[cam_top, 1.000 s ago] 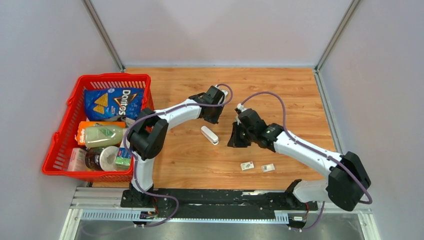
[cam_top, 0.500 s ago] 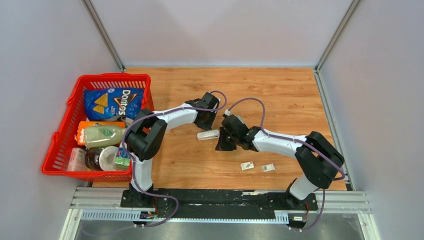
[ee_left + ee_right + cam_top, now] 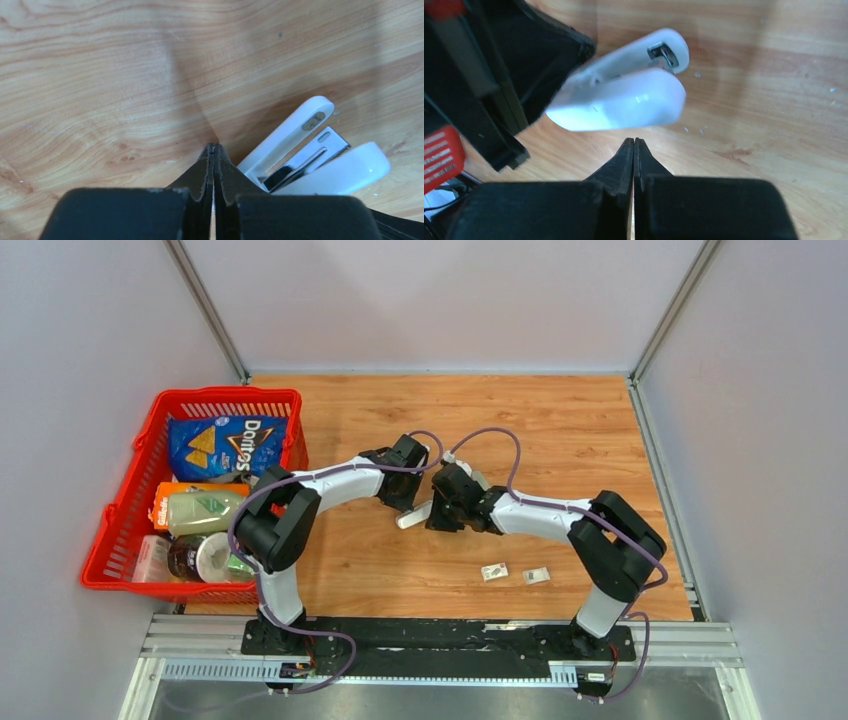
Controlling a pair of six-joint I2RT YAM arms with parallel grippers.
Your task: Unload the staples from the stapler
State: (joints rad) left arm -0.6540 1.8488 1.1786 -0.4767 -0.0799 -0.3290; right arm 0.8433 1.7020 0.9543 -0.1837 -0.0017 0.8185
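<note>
The staples cannot be made out. Only a metal magazine (image 3: 300,167) shows inside the white stapler (image 3: 310,150), which lies on its side on the bench (image 3: 100,75) and is blurred in the right wrist view. The left end effector (image 3: 214,150) and right end effector (image 3: 633,142) are both fully closed and empty, with their tips just beside the stapler.

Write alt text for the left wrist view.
The shut left gripper hangs over the wooden table, holding nothing. At the picture's right lies a white stapler on its side, slightly open, its metal magazine showing.
</note>
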